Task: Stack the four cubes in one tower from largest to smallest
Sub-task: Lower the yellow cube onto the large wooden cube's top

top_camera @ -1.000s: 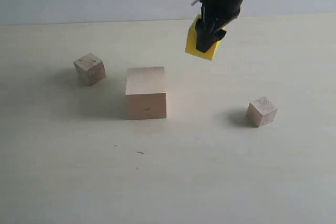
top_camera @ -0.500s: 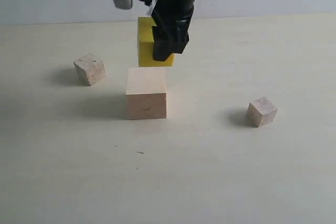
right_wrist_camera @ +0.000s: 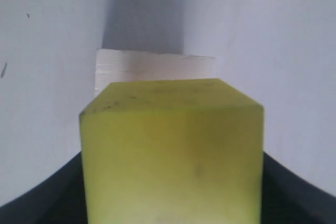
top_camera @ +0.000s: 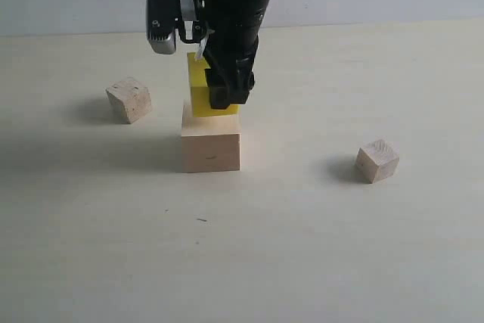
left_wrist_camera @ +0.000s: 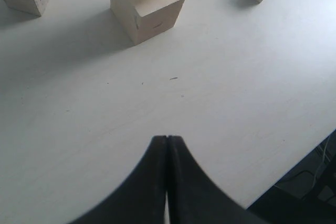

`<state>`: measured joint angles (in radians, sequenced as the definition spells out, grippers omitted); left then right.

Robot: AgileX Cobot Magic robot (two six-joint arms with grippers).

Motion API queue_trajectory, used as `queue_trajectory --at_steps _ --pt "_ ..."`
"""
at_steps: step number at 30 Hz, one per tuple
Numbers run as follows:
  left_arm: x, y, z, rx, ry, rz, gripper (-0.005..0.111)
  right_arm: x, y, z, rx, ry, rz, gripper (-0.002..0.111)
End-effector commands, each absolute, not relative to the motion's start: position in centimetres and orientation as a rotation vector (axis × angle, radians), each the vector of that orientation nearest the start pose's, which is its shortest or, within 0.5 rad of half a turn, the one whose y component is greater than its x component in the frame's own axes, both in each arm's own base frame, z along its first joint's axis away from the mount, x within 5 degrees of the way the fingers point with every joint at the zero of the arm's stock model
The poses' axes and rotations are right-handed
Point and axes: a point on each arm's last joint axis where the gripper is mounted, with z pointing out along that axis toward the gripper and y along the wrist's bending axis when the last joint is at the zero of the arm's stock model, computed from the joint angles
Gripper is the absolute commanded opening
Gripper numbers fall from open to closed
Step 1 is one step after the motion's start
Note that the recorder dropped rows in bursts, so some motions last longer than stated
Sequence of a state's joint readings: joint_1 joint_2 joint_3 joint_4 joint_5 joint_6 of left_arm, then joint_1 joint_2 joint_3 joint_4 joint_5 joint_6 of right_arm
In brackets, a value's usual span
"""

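Observation:
My right gripper (top_camera: 221,96) is shut on the bright yellow cube (top_camera: 197,87), gripping it by its sides. The yellow cube (right_wrist_camera: 173,150) hangs right over the top of the large pale wooden cube (top_camera: 210,149); whether the two touch I cannot tell. In the right wrist view, an edge of the large cube (right_wrist_camera: 155,66) shows just beyond the yellow one. One small brownish wooden cube (top_camera: 129,100) sits to the left. Another small pale cube (top_camera: 377,160) sits to the right. My left gripper (left_wrist_camera: 167,139) is shut and empty, over bare table well in front of the large cube (left_wrist_camera: 152,11).
The pale tabletop (top_camera: 302,247) stretches round the cubes. In the left wrist view the table's edge (left_wrist_camera: 294,166) runs close by, with dark floor and cables beyond it. The right arm's black body (top_camera: 238,5) rises above the stack.
The right gripper has carried the yellow cube leftward from the back right and lowered it onto or just above the large cube. The other cubes have not moved.

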<state>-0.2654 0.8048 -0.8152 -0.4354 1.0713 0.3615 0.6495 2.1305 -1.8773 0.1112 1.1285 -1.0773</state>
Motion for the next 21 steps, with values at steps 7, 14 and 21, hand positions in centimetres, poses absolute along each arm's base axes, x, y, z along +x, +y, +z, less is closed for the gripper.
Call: queue_trajectory --at_steps 7,14,21 --pt "11.6 -6.7 33.2 0.663 2.389 -0.525 0.000 36.5 28.7 22.4 -2.044 1.987 0.051 0.000" --pt "11.6 -6.7 33.2 0.663 2.389 -0.525 0.000 36.5 28.8 22.3 -2.028 2.010 0.062 0.000" --pt "11.6 -6.7 33.2 0.664 2.390 -0.522 0.000 36.1 28.7 22.2 -2.046 2.037 0.109 0.000"
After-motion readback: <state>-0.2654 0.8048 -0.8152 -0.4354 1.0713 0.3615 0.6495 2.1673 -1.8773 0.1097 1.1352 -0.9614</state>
